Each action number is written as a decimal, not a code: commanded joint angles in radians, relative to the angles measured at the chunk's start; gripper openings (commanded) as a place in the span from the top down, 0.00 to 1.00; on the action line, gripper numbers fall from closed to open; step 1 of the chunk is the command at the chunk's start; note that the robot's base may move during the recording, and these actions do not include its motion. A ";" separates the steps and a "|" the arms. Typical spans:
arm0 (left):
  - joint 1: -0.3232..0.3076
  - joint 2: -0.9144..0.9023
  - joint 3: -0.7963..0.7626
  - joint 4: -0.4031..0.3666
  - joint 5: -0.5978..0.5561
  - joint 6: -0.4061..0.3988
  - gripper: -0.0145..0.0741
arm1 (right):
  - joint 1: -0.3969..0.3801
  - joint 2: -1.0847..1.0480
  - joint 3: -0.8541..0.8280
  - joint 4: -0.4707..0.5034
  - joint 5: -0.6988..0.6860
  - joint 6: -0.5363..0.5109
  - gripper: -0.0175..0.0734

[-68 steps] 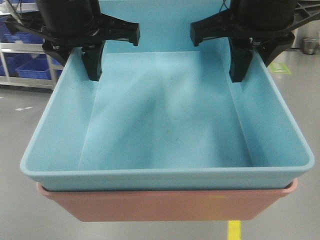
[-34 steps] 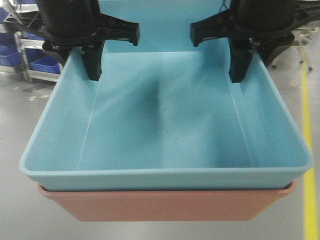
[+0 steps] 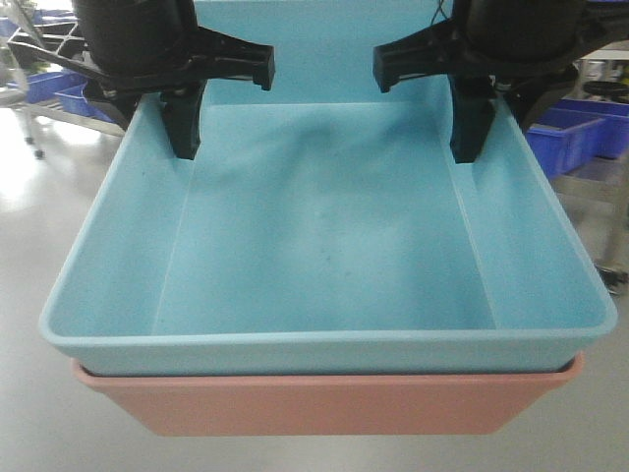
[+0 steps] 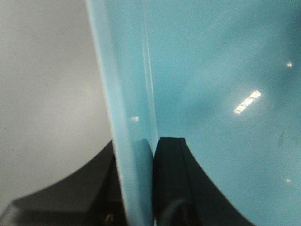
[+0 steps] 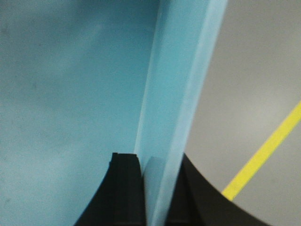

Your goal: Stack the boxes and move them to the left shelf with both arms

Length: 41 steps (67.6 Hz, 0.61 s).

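The light cyan-blue box (image 3: 324,246) sits nested on the salmon-pink box (image 3: 324,405), and both hang in the air above the floor. My left gripper (image 3: 157,133) is shut on the cyan box's left wall, one finger inside and one outside. In the left wrist view the wall (image 4: 127,94) is pinched between the jaws of the left gripper (image 4: 137,157). My right gripper (image 3: 501,128) is shut on the right wall. The right wrist view shows that wall (image 5: 183,70) clamped in the right gripper (image 5: 159,162). The left shelf is partly in view.
Grey floor (image 3: 39,226) lies beneath the boxes. Dark blue bins (image 3: 59,93) on a rack stand at the far left. More blue bins (image 3: 580,128) stand at the right, with a rack leg (image 3: 611,277) below them. A yellow floor line (image 5: 263,150) runs under the right gripper.
The background has swept sideways behind the boxes: the yellow floor line slid right and out of the front view, and blue bins now show at the right. Both grips are unchanged.
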 commanded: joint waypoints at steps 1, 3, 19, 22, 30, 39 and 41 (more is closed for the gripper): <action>-0.050 -0.049 -0.058 -0.040 -0.239 0.005 0.84 | 0.035 -0.041 -0.049 0.067 -0.271 -0.017 0.75; -0.050 -0.049 -0.058 -0.040 -0.239 0.005 0.84 | 0.035 -0.041 -0.049 0.067 -0.271 -0.017 0.75; -0.050 -0.049 -0.058 -0.040 -0.239 0.005 0.84 | 0.035 -0.041 -0.049 0.067 -0.271 -0.017 0.75; -0.050 -0.049 -0.058 -0.040 -0.239 0.005 0.84 | 0.035 -0.041 -0.049 0.067 -0.271 -0.017 0.75; -0.051 -0.049 -0.058 -0.045 -0.239 0.005 0.84 | 0.035 -0.041 -0.049 0.068 -0.270 -0.017 0.75; -0.051 -0.049 -0.058 -0.045 -0.239 0.005 0.84 | 0.035 -0.041 -0.049 0.068 -0.270 -0.017 0.75; -0.051 -0.049 -0.058 -0.045 -0.239 0.005 0.84 | 0.035 -0.041 -0.049 0.068 -0.269 -0.017 0.75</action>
